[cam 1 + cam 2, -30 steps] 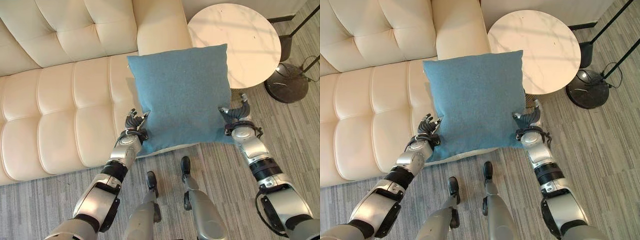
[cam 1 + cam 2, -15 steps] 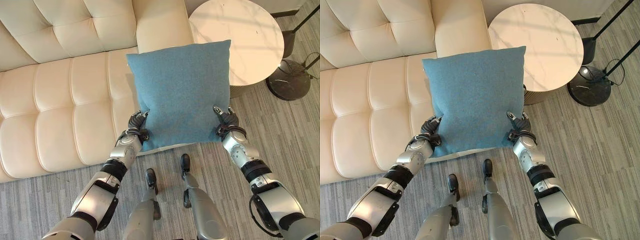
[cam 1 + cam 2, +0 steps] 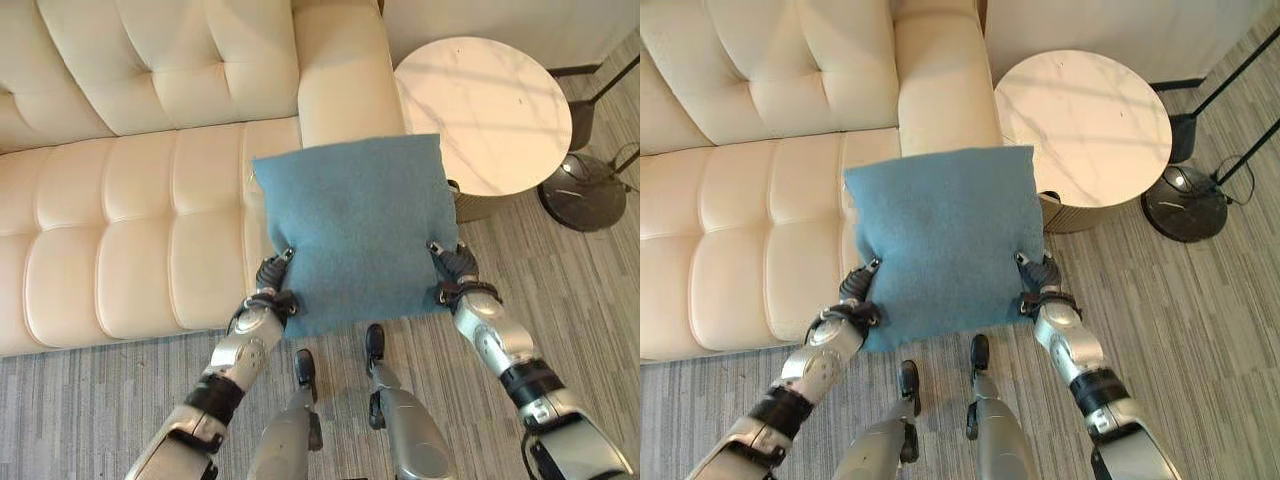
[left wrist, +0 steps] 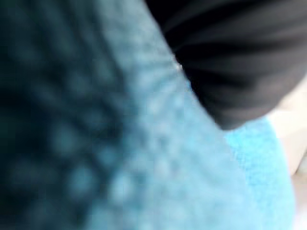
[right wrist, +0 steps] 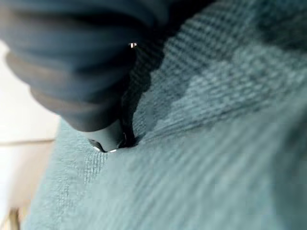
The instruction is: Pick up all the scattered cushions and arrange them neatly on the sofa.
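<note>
A square blue cushion [image 3: 350, 230] is held up between both hands, over the front edge of the cream sofa's right seat end [image 3: 150, 240]. My left hand [image 3: 270, 292] grips its lower left side, fingers curled into the cloth. At the lower right side, my right hand [image 3: 455, 272] pinches it the same way. The right wrist view has a dark-tipped finger [image 5: 108, 141] dug into the teal cloth [image 5: 201, 143]. Blue cloth [image 4: 120, 158] lies right against the left hand's cover in the left wrist view.
The sofa's armrest [image 3: 345, 70] rises just behind the cushion. A round white marble side table [image 3: 485, 110] stands to the right of it. A floor lamp's dark round base [image 3: 585, 192] and thin poles are at the far right, on grey striped carpet [image 3: 590, 290].
The whole view has shifted, showing more of the sofa back. My right hand closed in on the cushion's side, and the cushion is still held up between both hands.
</note>
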### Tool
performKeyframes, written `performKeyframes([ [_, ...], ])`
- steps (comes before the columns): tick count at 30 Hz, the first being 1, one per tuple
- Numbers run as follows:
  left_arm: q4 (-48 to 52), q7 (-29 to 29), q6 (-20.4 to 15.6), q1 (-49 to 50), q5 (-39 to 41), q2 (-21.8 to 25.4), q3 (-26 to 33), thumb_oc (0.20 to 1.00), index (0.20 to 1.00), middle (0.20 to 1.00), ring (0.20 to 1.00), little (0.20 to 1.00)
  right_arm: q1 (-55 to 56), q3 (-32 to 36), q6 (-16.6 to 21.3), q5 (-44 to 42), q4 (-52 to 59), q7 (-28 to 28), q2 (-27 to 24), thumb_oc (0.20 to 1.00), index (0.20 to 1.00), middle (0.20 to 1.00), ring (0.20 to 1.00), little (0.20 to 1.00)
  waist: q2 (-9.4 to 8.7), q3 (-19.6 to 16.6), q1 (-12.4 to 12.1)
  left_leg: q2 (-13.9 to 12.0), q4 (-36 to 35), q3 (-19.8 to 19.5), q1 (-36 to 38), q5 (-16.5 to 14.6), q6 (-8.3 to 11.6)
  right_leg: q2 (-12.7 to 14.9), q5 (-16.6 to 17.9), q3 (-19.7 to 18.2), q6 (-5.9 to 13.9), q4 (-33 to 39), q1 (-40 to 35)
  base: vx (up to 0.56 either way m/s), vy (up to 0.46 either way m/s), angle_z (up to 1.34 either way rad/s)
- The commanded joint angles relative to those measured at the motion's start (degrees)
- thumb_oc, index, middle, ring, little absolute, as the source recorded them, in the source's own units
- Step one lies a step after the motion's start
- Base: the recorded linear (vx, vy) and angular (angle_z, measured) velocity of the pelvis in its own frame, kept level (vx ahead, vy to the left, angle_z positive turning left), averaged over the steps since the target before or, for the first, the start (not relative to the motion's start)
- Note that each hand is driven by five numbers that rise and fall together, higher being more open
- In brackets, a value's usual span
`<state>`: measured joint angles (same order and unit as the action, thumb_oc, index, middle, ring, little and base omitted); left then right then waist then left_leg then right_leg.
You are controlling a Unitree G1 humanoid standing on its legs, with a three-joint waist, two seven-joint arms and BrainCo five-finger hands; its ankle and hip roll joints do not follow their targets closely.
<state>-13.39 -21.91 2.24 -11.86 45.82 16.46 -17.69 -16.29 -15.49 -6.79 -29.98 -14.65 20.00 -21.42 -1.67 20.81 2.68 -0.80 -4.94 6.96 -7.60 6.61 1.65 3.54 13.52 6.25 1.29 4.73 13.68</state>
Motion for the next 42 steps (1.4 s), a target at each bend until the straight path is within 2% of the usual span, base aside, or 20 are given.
performKeyframes([
  [1,11.6,4.53,-0.69,0.22,-8.09,-2.9,-3.14,0.2,0.2,0.2,0.2,0.2,3.66,-1.03,3.31,4.83,11.27,-7.03,7.54,0.2,0.2,0.2,0.2,0.2,-1.35,-4.63,-0.67,1.04,-0.06,-1.06,-0.37,-5.48,-0.86,2.29,-11.21,-1.71,5.97,0.27,-6.01,-0.15,0.182,0.0],
  [3,12.76,4.68,-0.7,1.48,-9.79,-2.42,-2.68,0.2,0.2,0.2,0.2,0.2,5.6,-0.9,3.64,4.75,12.59,-7.54,7.64,0.2,0.2,0.2,0.2,0.2,-1.59,-4.75,-0.67,1.22,-0.06,-0.86,-0.19,-5.59,-1.09,2.41,-10.87,-1.81,6.26,0.27,-5.97,-0.11,0.123,0.03],
  [5,16.54,3.14,-1.8,4.65,-13.59,-1.16,0.17,0.2,0.2,0.2,0.2,0.2,9.16,-0.78,5.44,4.86,16.47,-7.72,8.11,0.2,0.2,0.2,0.2,0.2,-2.31,-4.87,-0.87,1.69,-0.06,0.39,-0.29,-5.95,-1.73,2.8,-9.06,-2.19,7.67,0.27,-5.0,-0.18,0.136,-0.01],
  [8,18.17,1.78,-3.06,6.67,-14.69,-0.49,2.08,0.2,0.2,0.2,0.2,0.2,10.11,-0.9,6.42,5.09,18.7,-7.85,7.86,0.2,0.2,0.2,0.2,0.2,-2.36,-4.75,-1.22,1.21,-0.06,1.22,-0.2,-5.24,-2.0,2.42,-9.47,-1.82,7.61,-1.99,-4.87,-0.17,0.071,-0.21],
  [13,24.55,1.71,-3.94,12.24,-17.71,0.69,4.41,0.2,0.2,0.2,0.2,0.2,12.93,-2.24,7.87,4.57,25.04,-10.89,5.92,0.2,0.2,0.2,0.2,0.2,-1.47,-6.88,-1.54,0.36,-0.06,0.86,1.01,-4.85,-2.01,-0.56,-17.59,-3.2,5.59,-12.89,-8.26,-0.1,-0.004,-0.17],
  [16,27.23,2.03,-3.8,14.63,-17.91,1.21,5.82,0.2,0.2,0.2,0.2,0.2,14.47,-2.22,8.09,4.24,28.3,-11.88,4.78,0.2,0.2,0.2,0.2,0.2,-2.04,-9.09,-2.32,0.83,-0.06,0.2,1.1,-4.38,-1.43,-2.12,-20.08,-4.22,4.52,-11.57,-12.44,-0.08,-0.113,0.19],
  [18,29.03,2.44,-3.64,16.4,-18.26,1.96,7.32,0.2,0.2,0.2,0.2,0.2,15.6,-1.97,8.03,4.03,30.12,-12.67,3.83,0.2,0.2,0.2,0.2,0.2,-2.55,-9.75,-3.14,1.08,-0.06,-0.37,0.62,-3.44,-0.91,-2.67,-20.91,-3.22,3.12,-8.78,-14.89,-0.16,-0.197,0.13],
  [20,30.55,3.03,-4.02,17.48,-17.78,2.12,8.11,0.2,0.2,0.2,0.2,0.2,16.31,-1.72,8.67,2.81,32.1,-13.68,2.75,0.2,0.2,0.2,0.2,0.2,-2.76,-9.81,-3.46,0.83,-0.06,-1.9,-1.03,-0.5,0.72,-4.55,-22.26,-4.13,1.11,-6.05,-16.09,-0.28,-0.298,0.11],
  [21,31.51,3.54,-4.05,18.42,-18.06,2.13,8.62,0.2,0.2,0.2,0.2,0.2,17.32,-1.34,9.22,1.4,32.84,-14.13,1.98,0.2,0.2,0.2,0.2,0.2,-2.38,-8.69,-3.58,0.55,-0.06,-3.68,-1.98,2.14,2.52,-5.88,-22.57,-3.41,-0.19,-5.91,-16.04,-0.25,-0.248,0.25],
  [24,31.29,3.75,-3.89,18.16,-18.29,1.52,8.12,0.2,0.2,0.2,0.2,0.2,17.45,-1.04,9.09,1.74,33.31,-13.43,1.26,0.2,0.2,0.2,0.2,0.2,-1.61,-7.63,-3.49,0.53,-0.06,-5.21,-2.85,3.52,3.1,-6.53,-22.79,-1.33,-0.74,-6.16,-15.87,-0.29,-0.212,0.74],
  [25,31.68,4.03,-4.03,18.55,-18.2,1.1,7.86,0.2,0.2,0.2,0.2,0.2,17.58,-0.95,9.86,0.81,34.05,-14.06,1.14,0.2,0.2,0.2,0.2,0.2,-1.07,-6.87,-3.32,0.59,-0.06,-6.71,-3.11,4.42,3.47,-6.57,-22.54,0.75,-0.87,-6.69,-15.59,-0.26,-0.146,0.68],
  [27,31.77,3.98,-4.04,18.57,-18.48,1.01,8.1,0.2,0.2,0.2,0.2,0.2,17.16,-1.07,9.76,0.71,34.04,-14.01,0.7,0.2,0.2,0.2,0.2,0.2,-1.06,-6.27,-3.39,0.85,0.33,-6.71,-2.27,4.47,3.07,-6.13,-22.33,1.87,-0.87,-7.07,-15.35,-0.22,-0.076,0.79],
  [29,32.78,4.24,-3.98,19.7,-17.79,0.44,8.18,0.2,0.2,0.2,0.2,0.2,17.29,-1.18,9.52,0.39,34.46,-14.19,0.19,0.2,0.2,0.2,0.2,0.2,-1.83,-6.3,-3.21,0.61,4.97,-3.81,-1.8,0.62,1.33,-4.67,-21.41,4.05,-0.66,-6.47,-15.29,-0.21,-0.055,0.47],
  [30,33.61,4.54,-4.12,20.19,-17.88,0.37,8.45,0.2,0.2,0.2,0.2,0.2,17.28,-1.42,9.7,-0.1,34.64,-14.43,-0.11,0.2,0.2,0.2,0.2,0.2,-2.28,-6.61,-2.94,0.17,8.64,-1.5,-1.67,-2.64,0.29,-3.85,-21.07,5.58,-0.77,-5.86,-15.14,-0.16,-0.049,0.57],
  [33,34.2,5.19,-4.86,20.97,-16.93,0.08,8.67,0.2,0.2,0.2,0.2,0.2,18.11,-1.35,9.74,-1.06,35.13,-14.95,-0.44,0.2,0.2,0.2,0.2,0.2,-2.71,-7.63,-2.97,0.11,11.81,-0.67,-0.36,-6.5,0.0,-2.76,-20.62,8.33,-0.82,-3.89,-15.61,-0.09,0.011,0.79],
  [34,34.2,5.19,-4.86,20.97,-16.93,0.08,8.67,0.2,0.2,0.2,0.2,0.2,18.11,-1.36,9.74,-1.06,35.13,-14.95,-0.44,0.2,0.2,0.2,0.2,0.2,-2.71,-7.66,-2.93,0.11,11.81,-0.7,-0.4,-6.48,0.0,-2.76,-20.62,8.36,-0.82,-3.88,-15.59,0.01,0.047,0.57],
  [35,34.65,5.38,-4.73,21.08,-16.1,-0.06,8.35,0.2,0.2,0.2,0.2,0.2,18.85,-0.41,10.19,-1.54,35.78,-14.63,-0.66,0.2,0.2,0.2,0.2,0.2,-2.32,-8.39,-2.56,-1.57,9.36,1.72,2.5,-6.97,0.76,-2.59,-21.11,10.18,-0.34,-3.14,-16.4,0.01,0.061,0.59],
  [37,34.95,5.75,-4.32,20.93,-16.12,-0.07,7.69,0.2,0.2,0.2,0.2,0.2,19.99,1.47,10.63,-1.52,36.36,-13.63,-0.79,0.2,0.2,0.2,0.2,0.2,-1.49,-9.17,-0.97,-4.43,3.96,8.13,4.51,-4.35,1.98,-2.13,-20.83,14.06,-0.07,-1.99,-16.36,-0.05,0.132,1.11],
  [38,34.63,5.81,-4.2,20.02,-16.27,0.07,6.89,0.2,0.2,0.2,0.2,0.2,20.31,2.5,11.15,-0.79,36.7,-12.52,-1.01,0.2,0.2,0.2,0.2,0.2,-0.88,-9.26,0.03,-6.28,0.1,13.01,4.7,-1.18,3.51,-1.49,-20.08,17.46,0.17,-0.79,-16.15,-0.07,0.128,1.19],
  [42,34.15,5.64,-4.59,19.77,-16.7,0.29,7.29,0.2,0.2,0.2,0.2,0.2,20.03,2.17,10.79,-0.37,36.63,-12.34,-0.59,0.2,0.2,0.2,0.2,0.2,-0.27,-9.7,0.17,-5.93,-0.06,12.59,4.66,-2.9,3.5,-0.37,-18.09,19.41,1.71,0.26,-16.43,0.02,0.207,1.04],
])
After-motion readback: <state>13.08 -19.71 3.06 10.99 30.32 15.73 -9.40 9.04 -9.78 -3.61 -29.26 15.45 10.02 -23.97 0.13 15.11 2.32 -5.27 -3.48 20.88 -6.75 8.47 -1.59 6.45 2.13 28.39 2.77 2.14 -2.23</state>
